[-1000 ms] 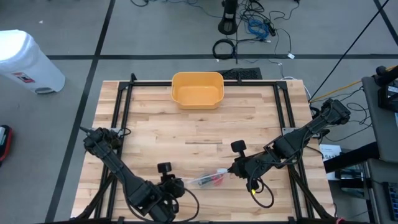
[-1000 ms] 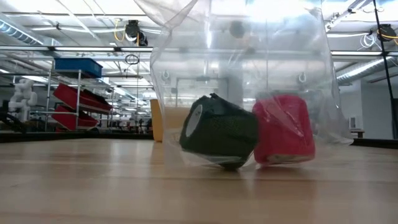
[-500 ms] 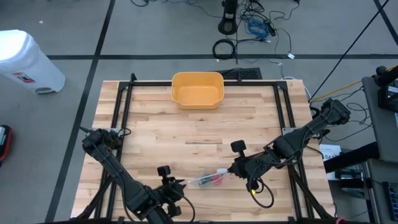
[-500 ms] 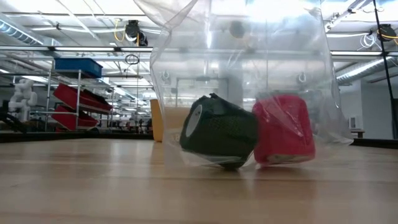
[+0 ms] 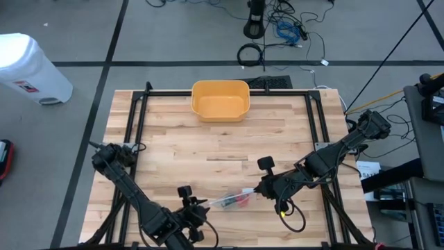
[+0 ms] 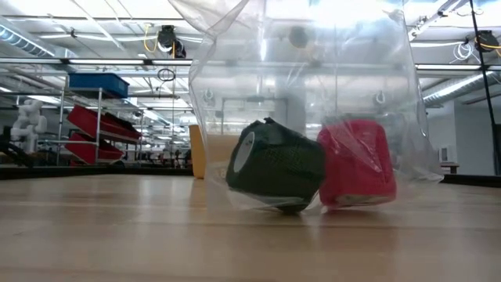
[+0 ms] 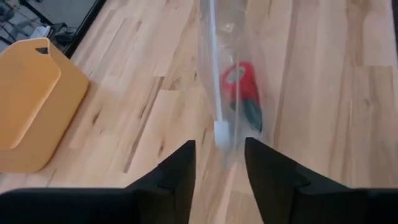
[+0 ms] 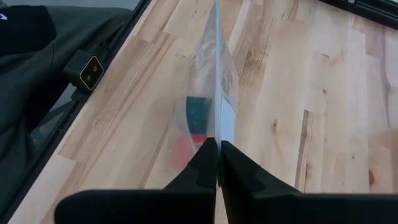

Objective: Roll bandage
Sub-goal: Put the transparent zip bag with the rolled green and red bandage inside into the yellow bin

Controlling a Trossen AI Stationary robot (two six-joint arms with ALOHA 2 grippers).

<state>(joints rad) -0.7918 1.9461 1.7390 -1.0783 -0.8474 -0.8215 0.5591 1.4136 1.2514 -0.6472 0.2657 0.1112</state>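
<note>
Wooden table (image 5: pixel 229 142) is seen under a clear bag (image 6: pixel 313 102) holding two bandage rolls (image 6: pixel 313 164). Its edge is pinched by the right hand (image 8: pixel 217 152); the left hand (image 7: pixel 219 155) is spread around the other end. The bag could sag and tip if that pinch slips.

Orange bin (image 7: pixel 31 106) cut off by frame edge.

No writing can be read anywhere. The white plastic bin (image 5: pixel 31 68) on the floor off the table's far-left corner carries a small red-and-white label, too small to make out. Nothing on the table bears lettering.
</note>
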